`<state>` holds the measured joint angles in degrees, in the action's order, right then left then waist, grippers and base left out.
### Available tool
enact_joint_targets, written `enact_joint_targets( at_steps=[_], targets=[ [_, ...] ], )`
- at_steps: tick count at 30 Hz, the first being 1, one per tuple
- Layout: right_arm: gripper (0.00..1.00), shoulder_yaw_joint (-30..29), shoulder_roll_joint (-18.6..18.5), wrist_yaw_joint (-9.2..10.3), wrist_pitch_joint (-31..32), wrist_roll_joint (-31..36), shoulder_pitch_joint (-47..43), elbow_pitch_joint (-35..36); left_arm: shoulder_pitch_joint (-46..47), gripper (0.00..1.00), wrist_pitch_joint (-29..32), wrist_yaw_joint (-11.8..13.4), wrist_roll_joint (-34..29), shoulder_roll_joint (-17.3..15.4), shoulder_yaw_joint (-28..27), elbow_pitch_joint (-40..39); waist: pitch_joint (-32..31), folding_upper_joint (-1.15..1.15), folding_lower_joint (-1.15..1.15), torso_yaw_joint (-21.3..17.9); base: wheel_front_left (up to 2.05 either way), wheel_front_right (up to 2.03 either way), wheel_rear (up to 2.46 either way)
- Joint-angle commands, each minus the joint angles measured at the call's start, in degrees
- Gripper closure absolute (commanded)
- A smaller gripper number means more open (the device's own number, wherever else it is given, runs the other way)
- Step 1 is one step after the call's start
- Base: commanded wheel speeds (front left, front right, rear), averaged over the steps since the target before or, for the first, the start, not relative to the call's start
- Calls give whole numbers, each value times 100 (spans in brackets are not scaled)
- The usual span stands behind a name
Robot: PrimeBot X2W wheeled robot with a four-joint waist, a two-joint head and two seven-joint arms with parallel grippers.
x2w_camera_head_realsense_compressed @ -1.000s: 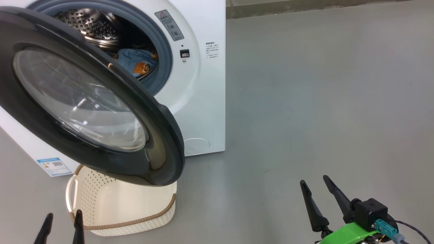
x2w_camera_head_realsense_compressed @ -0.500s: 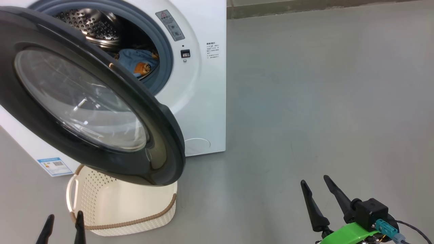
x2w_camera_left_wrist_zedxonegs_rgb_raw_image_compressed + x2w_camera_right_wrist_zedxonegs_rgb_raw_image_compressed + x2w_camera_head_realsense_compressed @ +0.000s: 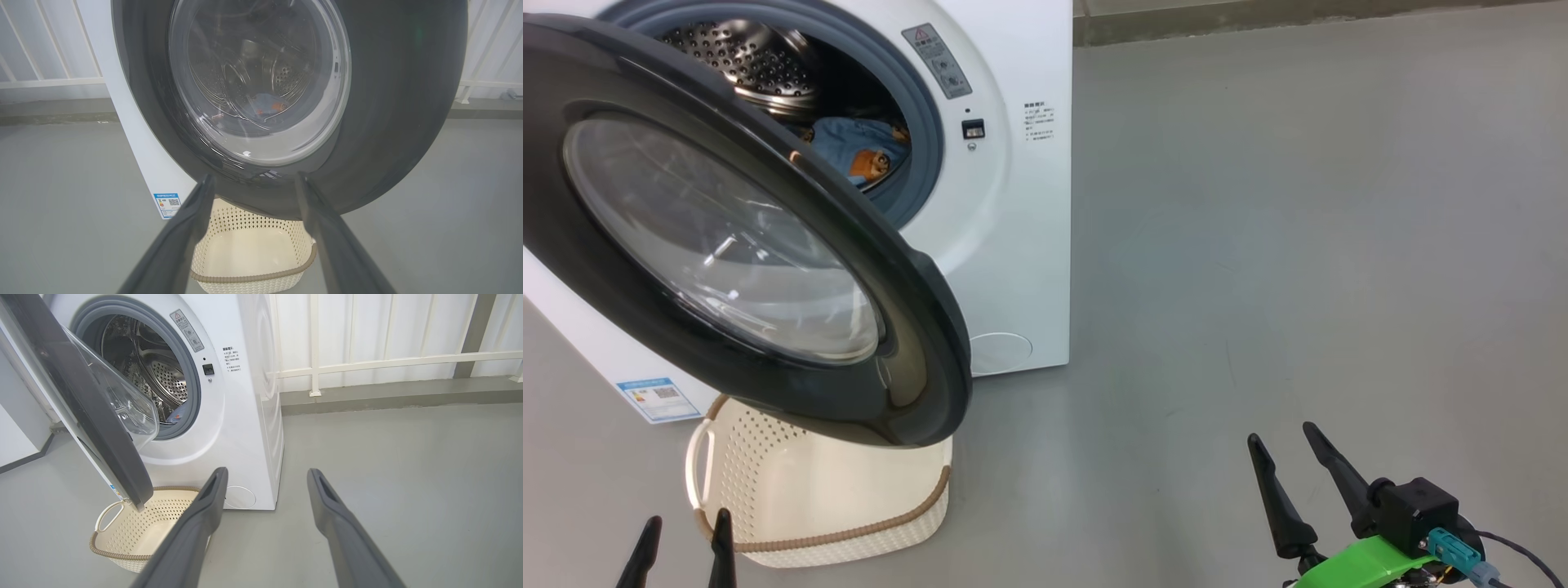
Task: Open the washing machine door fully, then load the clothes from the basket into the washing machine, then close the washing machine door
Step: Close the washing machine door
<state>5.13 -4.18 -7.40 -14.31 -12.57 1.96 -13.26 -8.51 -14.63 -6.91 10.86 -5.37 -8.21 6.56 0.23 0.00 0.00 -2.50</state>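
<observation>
The white washing machine (image 3: 1021, 245) (image 3: 245, 428) stands at the upper left with its door (image 3: 768, 269) (image 3: 392, 102) (image 3: 94, 428) swung wide open over the basket (image 3: 841, 498) (image 3: 249, 249) (image 3: 139, 531). Light-blue clothes (image 3: 862, 151) (image 3: 267, 104) with an orange print lie inside the steel drum. The cream basket sits on the floor below the door, with bare plastic where its inside shows. My left gripper (image 3: 684, 549) (image 3: 251, 181) is open, low at the left, facing the door's glass. My right gripper (image 3: 1286, 453) (image 3: 265, 477) is open over bare floor at the lower right.
Grey floor (image 3: 1298, 245) spreads to the right of the machine. A white railing and wall (image 3: 388, 347) run behind it. A blue label (image 3: 658, 396) sits low on the machine's front.
The whole picture has shifted slightly right, so the camera has moved. My left fingertips sit at about the same height in the view. The door, basket and clothes have not changed.
</observation>
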Motion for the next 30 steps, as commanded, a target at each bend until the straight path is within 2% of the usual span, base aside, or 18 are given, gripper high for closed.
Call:
enact_joint_targets(
  at_steps=[1,10,11,12,13,14,24,30],
  targets=[
    [0,144,-45,-9,-69,5,58,137,155,0,-37,-19,-43,-53,-214,-119,4,0,0,-2,0,0,0],
    [0,125,-41,-9,-69,12,65,131,186,0,-37,-37,-64,-9,-250,-65,29,0,0,-2,0,0,0],
    [4,118,-40,-9,-69,14,65,134,191,0,-37,-38,-63,-4,-252,-62,31,0,0,1,0,0,0],
    [28,107,-39,-9,-69,17,65,136,195,0,-37,-40,-61,0,-253,-59,31,0,0,6,0,0,0],
    [75,96,-36,-9,-69,23,65,138,196,0,-37,-41,-60,4,-253,-54,31,0,0,10,0,0,0],
    [100,83,-33,-9,-69,29,64,144,197,0,-37,-42,-56,8,-253,-51,34,0,0,14,0,0,0],
    [100,-10,22,-9,-69,15,71,222,223,0,-37,-52,-24,41,-262,-128,96,0,0,40,0,0,0],
    [100,-97,65,-9,-69,-76,239,845,243,0,-37,-55,-27,55,-254,-114,142,0,0,39,0,0,0]
  ],
)
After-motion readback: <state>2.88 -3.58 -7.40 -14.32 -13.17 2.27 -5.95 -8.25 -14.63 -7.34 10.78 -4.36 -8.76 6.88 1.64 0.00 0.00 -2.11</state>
